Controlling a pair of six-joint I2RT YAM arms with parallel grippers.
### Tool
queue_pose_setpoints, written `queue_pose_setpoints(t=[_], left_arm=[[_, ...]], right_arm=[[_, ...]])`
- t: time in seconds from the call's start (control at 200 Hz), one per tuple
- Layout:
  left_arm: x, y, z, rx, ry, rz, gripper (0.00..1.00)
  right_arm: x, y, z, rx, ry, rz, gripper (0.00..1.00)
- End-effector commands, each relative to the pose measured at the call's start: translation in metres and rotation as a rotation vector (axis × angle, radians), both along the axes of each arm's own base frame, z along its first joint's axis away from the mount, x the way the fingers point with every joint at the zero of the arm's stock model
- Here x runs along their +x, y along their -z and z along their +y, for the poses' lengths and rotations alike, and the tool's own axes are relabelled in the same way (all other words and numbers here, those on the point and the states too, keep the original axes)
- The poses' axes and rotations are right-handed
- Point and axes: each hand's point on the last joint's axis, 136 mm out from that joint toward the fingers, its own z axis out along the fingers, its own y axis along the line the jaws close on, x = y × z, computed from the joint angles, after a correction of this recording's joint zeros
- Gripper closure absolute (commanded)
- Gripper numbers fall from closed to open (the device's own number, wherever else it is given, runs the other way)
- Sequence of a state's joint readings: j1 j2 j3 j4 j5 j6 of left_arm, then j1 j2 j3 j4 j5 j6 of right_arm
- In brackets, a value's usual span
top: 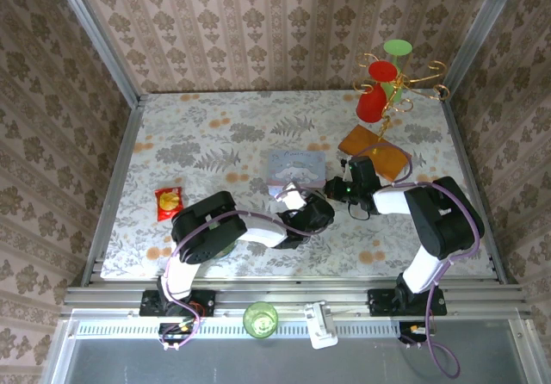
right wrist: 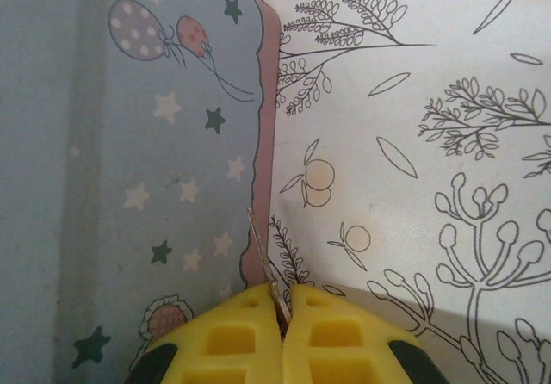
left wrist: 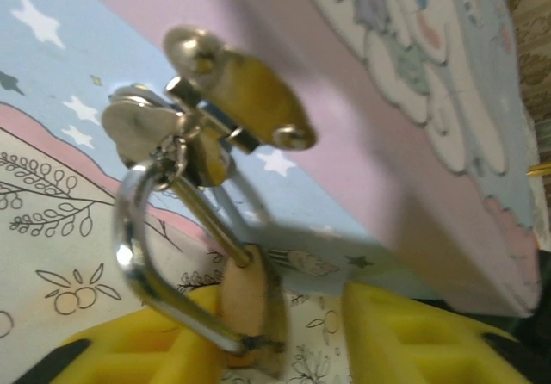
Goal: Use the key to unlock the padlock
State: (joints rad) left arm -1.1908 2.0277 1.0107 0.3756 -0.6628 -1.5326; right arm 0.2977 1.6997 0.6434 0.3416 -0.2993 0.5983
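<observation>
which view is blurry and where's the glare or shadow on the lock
Left wrist view: soft focus, the padlock body smeared, bright glare along its shackle, a broad shadow across the tin. Right wrist view: sharp, evenly lit tablecloth print, shade at lower right. Top external view: sharp, flat light, padlock too small to judge.

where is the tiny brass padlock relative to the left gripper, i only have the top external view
observer: the tiny brass padlock hangs by its thin silvery shackle from the metal clasp on the pale blue cartoon tin, its body between the left gripper's yellow fingers
operator: gripped yet
observer: no, a gap shows between the body and one finger
operator: and the other arm
observer: the right gripper is shut on a thin silvery strip beside the tin; can't tell what it is
</observation>
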Motion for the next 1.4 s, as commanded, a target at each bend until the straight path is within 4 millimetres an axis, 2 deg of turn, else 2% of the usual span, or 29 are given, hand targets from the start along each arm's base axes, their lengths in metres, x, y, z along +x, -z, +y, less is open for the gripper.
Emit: queue_pose_setpoints(t=[0.0,0.1,0.23,0.485,0.61,0.685,0.83,1.045,1.205,1.395], left_arm=[[-0.027,0.1,0.034,0.186,0.065,0.236,0.63],[-0.026,0.097,0.028,0.185,0.086,0.229,0.65],[-0.023,0.081,0.031,0.171,0.098,0.19,0.84],[-0.024,0.053,0.036,0.101,0.147,0.152,0.92],[-0.023,0.038,0.039,0.052,0.188,0.109,0.93],[-0.021,0.026,0.037,0.012,0.229,0.067,0.99],[-0.021,0.001,0.029,-0.067,0.326,-0.011,1.0],[-0.025,-0.024,0.018,-0.208,0.43,-0.104,1.0],[-0.028,-0.026,0.006,-0.333,0.485,-0.088,1.0],[-0.032,-0.027,0.011,-0.345,0.496,-0.118,1.0]], right_arm=[[-0.001,-0.005,0.004,0.033,0.005,-0.012,1.0],[-0.002,-0.004,0.003,0.031,0.008,-0.009,1.0],[-0.005,-0.005,0.001,0.017,0.003,-0.009,1.0],[-0.017,-0.006,-0.002,0.027,-0.042,0.009,1.0],[-0.032,-0.01,-0.001,0.046,-0.076,0.024,1.0],[-0.042,-0.012,-0.003,0.055,-0.087,0.034,1.0],[-0.064,-0.022,0.002,0.182,-0.132,0.051,1.0],[-0.102,-0.028,0.019,0.348,-0.232,0.073,1.0],[-0.114,-0.041,0.033,0.455,-0.328,0.055,1.0],[-0.115,-0.035,0.046,0.484,-0.376,0.095,1.0]])
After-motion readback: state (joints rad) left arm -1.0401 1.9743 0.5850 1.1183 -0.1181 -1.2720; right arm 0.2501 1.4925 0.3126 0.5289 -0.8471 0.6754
